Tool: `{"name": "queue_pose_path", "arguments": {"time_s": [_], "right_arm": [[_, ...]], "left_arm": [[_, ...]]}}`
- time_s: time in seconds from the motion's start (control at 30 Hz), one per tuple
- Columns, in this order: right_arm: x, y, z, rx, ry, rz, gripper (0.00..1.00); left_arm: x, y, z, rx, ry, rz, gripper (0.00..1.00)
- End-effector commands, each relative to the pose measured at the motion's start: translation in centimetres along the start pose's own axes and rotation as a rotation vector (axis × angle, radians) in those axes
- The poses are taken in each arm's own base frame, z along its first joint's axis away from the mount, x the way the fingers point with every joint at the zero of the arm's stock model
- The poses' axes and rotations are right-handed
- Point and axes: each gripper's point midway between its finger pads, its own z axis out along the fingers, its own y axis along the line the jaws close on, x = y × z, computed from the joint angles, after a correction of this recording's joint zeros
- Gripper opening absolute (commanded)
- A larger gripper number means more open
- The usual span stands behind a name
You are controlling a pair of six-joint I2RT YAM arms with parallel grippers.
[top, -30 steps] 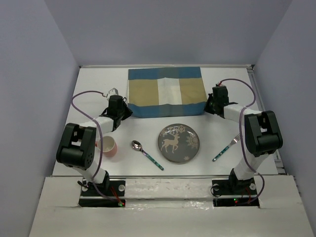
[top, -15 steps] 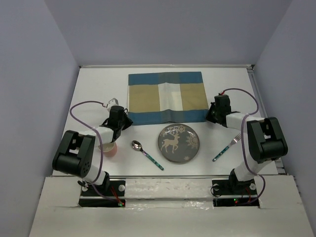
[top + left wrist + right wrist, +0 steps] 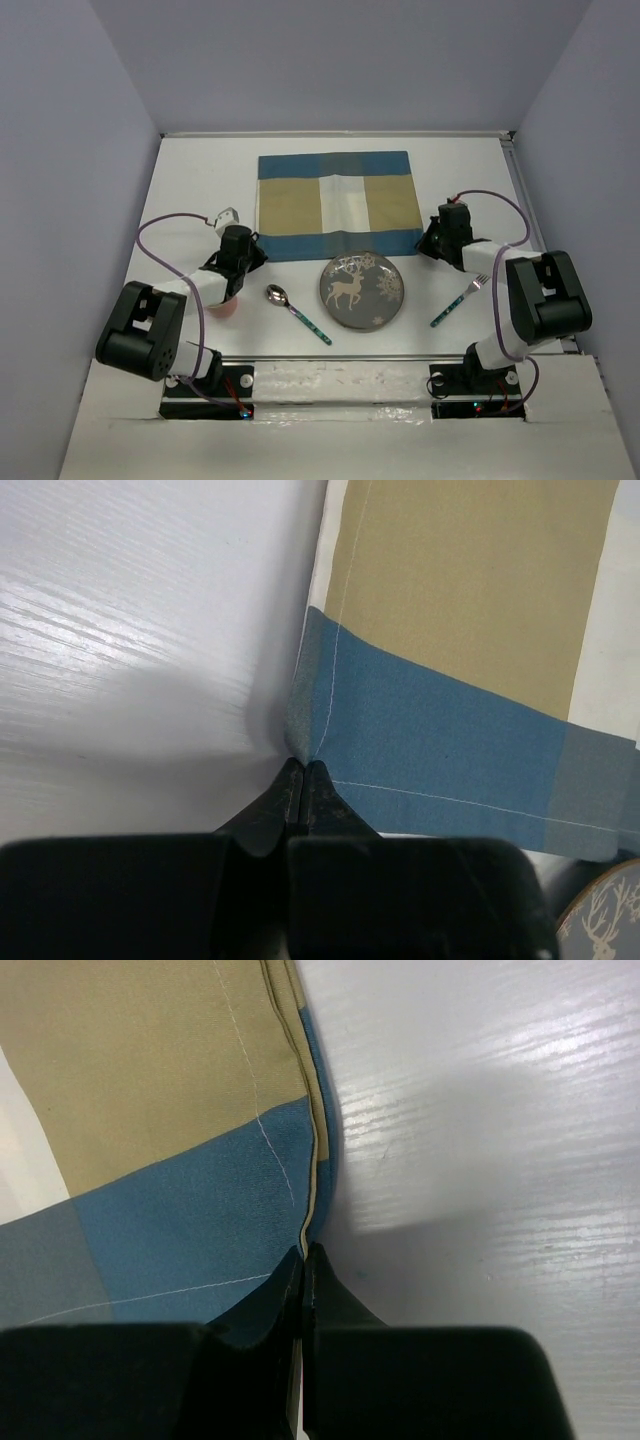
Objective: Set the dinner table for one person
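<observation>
Both arms are working on the striped placemat [image 3: 338, 205], which lies on the far middle of the dinner table [image 3: 190, 190]. The left gripper [image 3: 303, 770] has its jaws pressed together on the near-left corner of the cloth. The right gripper [image 3: 303, 1252] pinches the near-right corner in the same way. I judge the step in hand is positioning the mat. Its near edge is just beside the plate [image 3: 362, 291], perhaps touching it; from above I cannot tell. The next move calls for both grippers to open and let go of the cloth.
</observation>
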Motion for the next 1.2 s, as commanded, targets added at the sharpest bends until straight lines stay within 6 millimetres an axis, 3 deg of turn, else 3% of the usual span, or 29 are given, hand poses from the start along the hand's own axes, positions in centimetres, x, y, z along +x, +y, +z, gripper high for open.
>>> {"name": "queue_pose_path", "arguments": {"time_s": [0.0, 0.1, 0.23, 0.27, 0.3, 0.33, 0.37, 0.4, 0.43, 0.5, 0.6, 0.77, 0.9, 1.03, 1.17], "right_arm": [[1.0, -0.6, -0.6, 0.005, 0.021, 0.008, 0.01], [1.2, -0.7, -0.9, 0.005, 0.019, 0.009, 0.06], [0.8, -0.7, -1.4, 0.004, 0.006, 0.003, 0.19], [0.8, -0.7, -1.5, 0.007, 0.008, 0.003, 0.27], [0.6, -0.6, -1.8, 0.004, 0.003, 0.000, 0.41], [0.4, -0.4, -2.0, -0.003, -0.004, -0.001, 0.45], [0.2, -0.3, -2.2, -0.005, -0.008, -0.001, 0.52], [0.1, -0.4, -2.4, 0.001, -0.012, -0.002, 0.67], [-0.5, -0.1, -2.9, -0.010, -0.030, -0.004, 0.71], [-1.1, 0.4, -3.6, -0.024, -0.049, -0.009, 0.83], [-1.8, 0.8, -5.3, -0.040, -0.068, -0.017, 0.93], [-3.7, 2.6, -8.8, -0.125, -0.154, -0.023, 1.00], [-3.4, 3.8, -11.1, -0.224, -0.173, -0.048, 1.00], [-0.6, 4.7, -12.6, -0.340, -0.103, -0.071, 1.00], [3.7, 4.4, -12.2, -0.406, 0.038, -0.062, 0.99]], "left_arm": [[-1.4, -0.4, -0.7, 0.003, -0.075, 0.023, 0.00], [-1.7, -0.6, -1.0, 0.005, -0.086, 0.018, 0.10], [-2.2, -1.3, -1.8, 0.035, -0.103, -0.003, 0.39], [-2.5, -1.5, -2.0, 0.042, -0.109, -0.007, 0.56], [-2.6, -1.7, -2.2, 0.045, -0.112, -0.013, 0.63], [-3.4, -2.4, -2.8, 0.069, -0.135, -0.022, 0.75], [-3.9, -2.7, -3.1, 0.080, -0.148, -0.026, 0.80], [-4.9, -3.5, -3.8, 0.103, -0.169, -0.036, 0.86], [-5.5, -4.1, -4.3, 0.118, -0.180, -0.037, 0.98], [-6.2, -5.2, -5.2, 0.148, -0.189, -0.032, 0.99], [-9.6, -8.3, -8.1, 0.236, -0.266, -0.028, 0.99], [-13.6, -11.2, -12.1, 0.323, -0.364, -0.001, 0.99], [-15.9, -12.8, -15.2, 0.385, -0.429, 0.034, 0.99], [-17.4, -15.0, -18.8, 0.512, -0.485, 0.109, 0.99], [-17.6, -16.3, -21.0, 0.582, -0.498, 0.218, 0.99]]}}
